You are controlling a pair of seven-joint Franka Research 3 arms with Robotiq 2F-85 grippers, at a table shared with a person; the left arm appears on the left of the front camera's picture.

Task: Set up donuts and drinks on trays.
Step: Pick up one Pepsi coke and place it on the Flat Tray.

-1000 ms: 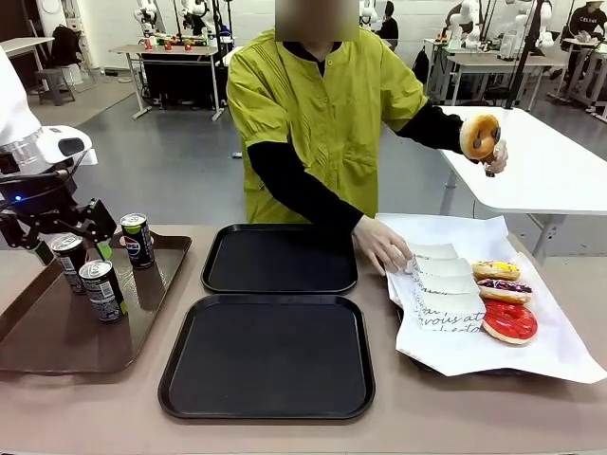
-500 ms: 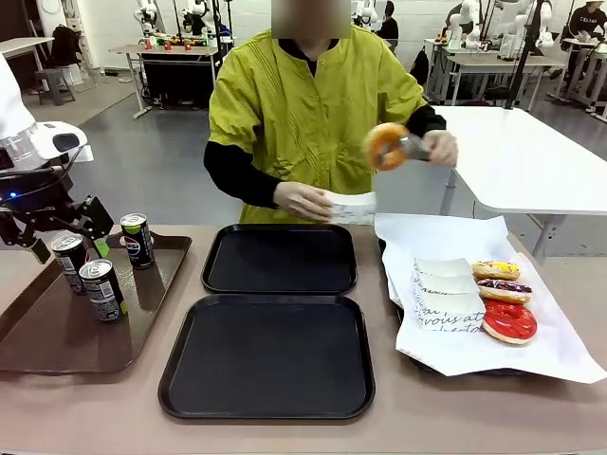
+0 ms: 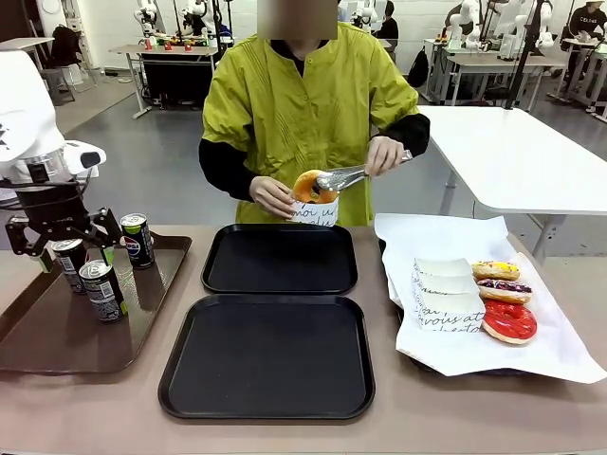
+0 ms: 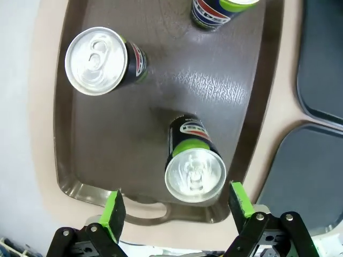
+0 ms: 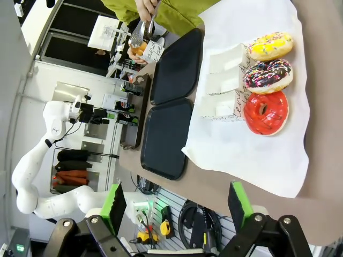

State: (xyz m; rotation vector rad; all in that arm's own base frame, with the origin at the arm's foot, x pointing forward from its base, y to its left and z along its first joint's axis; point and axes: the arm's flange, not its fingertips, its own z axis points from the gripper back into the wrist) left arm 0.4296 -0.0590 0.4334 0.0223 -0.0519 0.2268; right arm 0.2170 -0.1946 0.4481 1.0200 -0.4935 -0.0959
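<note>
In the front view, a second ago the person held the golden-orange donut [image 3: 310, 186] high off to the right in tongs [image 3: 349, 175]. Now it sits half inside a paper sleeve [image 3: 315, 212] in the person's hand [image 3: 272, 196], above and beyond the near black tray [image 3: 270, 355]. That tray is bare, as is the far black tray [image 3: 280, 258] just behind it, so the first donut looks nearly ready to set down. Left of the near black tray, the left gripper [image 3: 73, 248] still hovers wide open over three cans [image 3: 102, 289] on the brown tray [image 3: 57, 336], gripping none. In the left wrist view, its green pads [image 4: 113, 214] line up either side of one green-marked can [image 4: 194, 166] without touching it. In the right wrist view, the right gripper [image 5: 174, 206] gapes empty, well apart from the near black tray. Three glazed donuts [image 5: 265, 112] lie on white paper [image 5: 252, 155] beside that tray.
</note>
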